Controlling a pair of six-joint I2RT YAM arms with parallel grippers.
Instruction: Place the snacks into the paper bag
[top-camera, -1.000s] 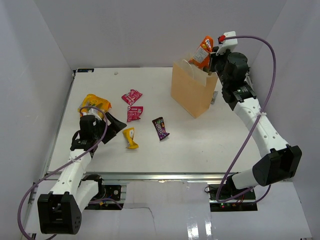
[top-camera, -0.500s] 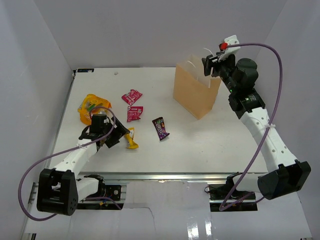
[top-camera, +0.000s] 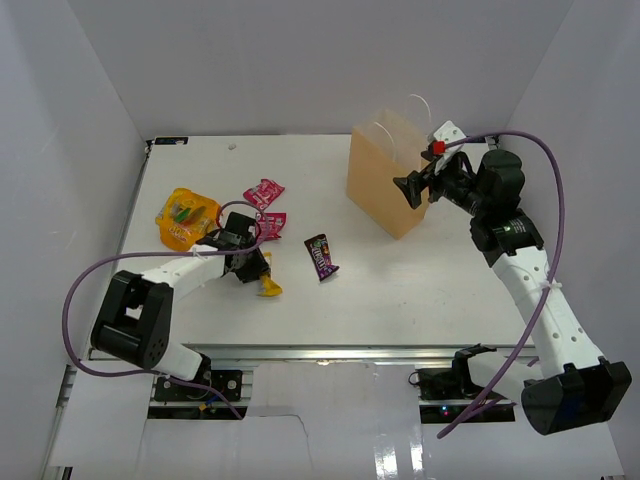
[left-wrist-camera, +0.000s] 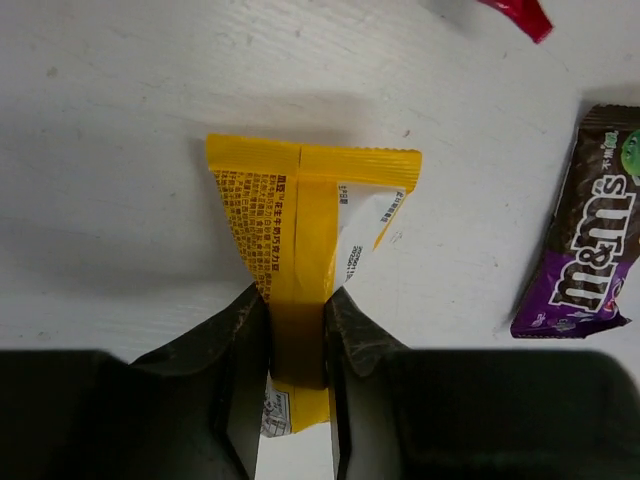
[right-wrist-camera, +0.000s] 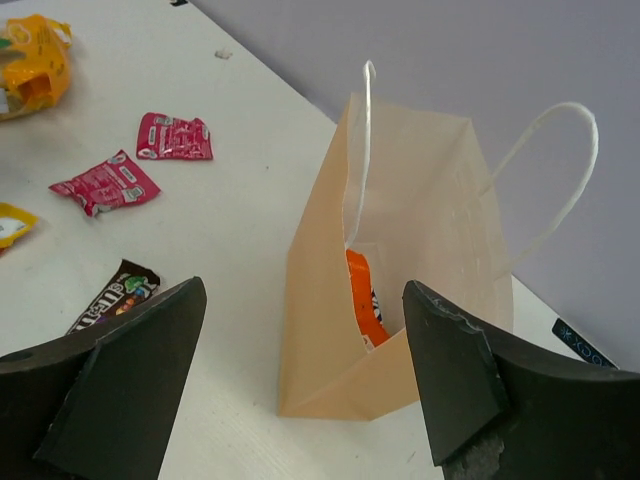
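A: Now, left gripper (left-wrist-camera: 297, 300)?
B: Jaws close together, pinching the yellow packet (left-wrist-camera: 310, 190), flat on the counter (left-wrist-camera: 100, 100), apparently at its back seam.
A: Right gripper (right-wrist-camera: 305, 292)?
B: Jaws spread wide, touching nothing, facing the upright paper bag (right-wrist-camera: 430, 200); orange bag (right-wrist-camera: 362, 295) inside.

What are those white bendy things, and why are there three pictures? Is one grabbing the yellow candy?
They are robot arms, a left arm and a right arm, bolted to the near edge of the table. One picture looks down from above. The other two come from small cameras on each arm's wrist, so everything there looks close up. The left gripper is pinching the yellow packet, which lies on the table. The right gripper is open and empty, facing the paper bag, which has an orange bag inside. Also on the table are two pink packets, a purple bar and another orange bag.
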